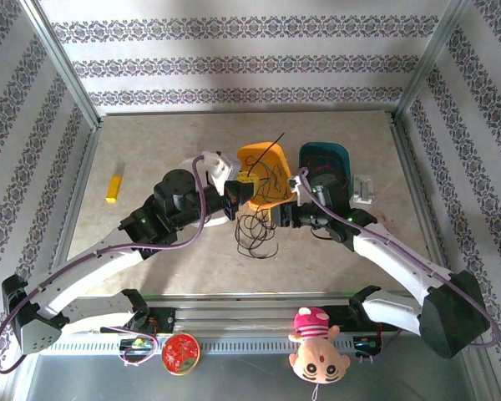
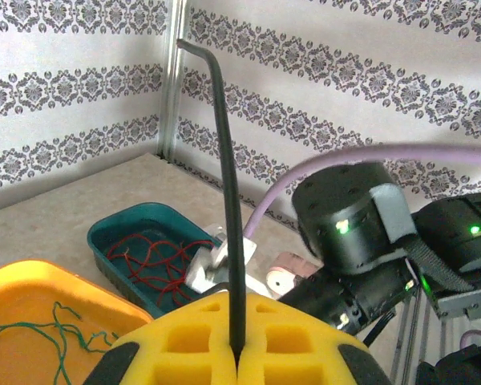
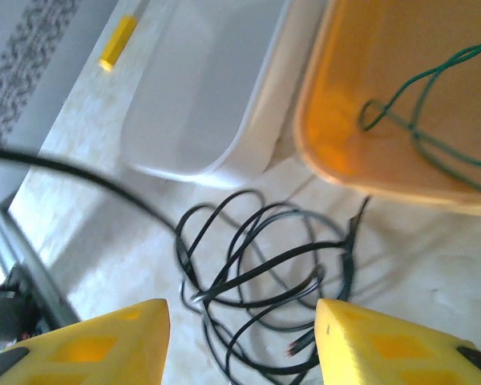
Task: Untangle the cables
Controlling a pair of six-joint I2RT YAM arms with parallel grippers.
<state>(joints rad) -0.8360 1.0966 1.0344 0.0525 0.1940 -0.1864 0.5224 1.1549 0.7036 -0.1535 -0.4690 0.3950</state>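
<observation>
As left gripper [image 2: 236, 353] clamps thin black cable [image 2: 224, 200] upright between fingers, likely drawing strand free: right gripper [image 3: 240, 321] spread, empty, above black tangled coil [image 3: 264, 273]; green wire [image 3: 429, 74] sorted in orange plastic tray [image 3: 345, 96] ahead.

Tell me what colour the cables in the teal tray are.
Red cables, in the teal tray; clearest in the left wrist view.

orange tray [image 3: 345, 96]: glossy plastic | black cable [image 2: 228, 208]: smooth, matt | table [image 1: 150, 142]: matt
</observation>
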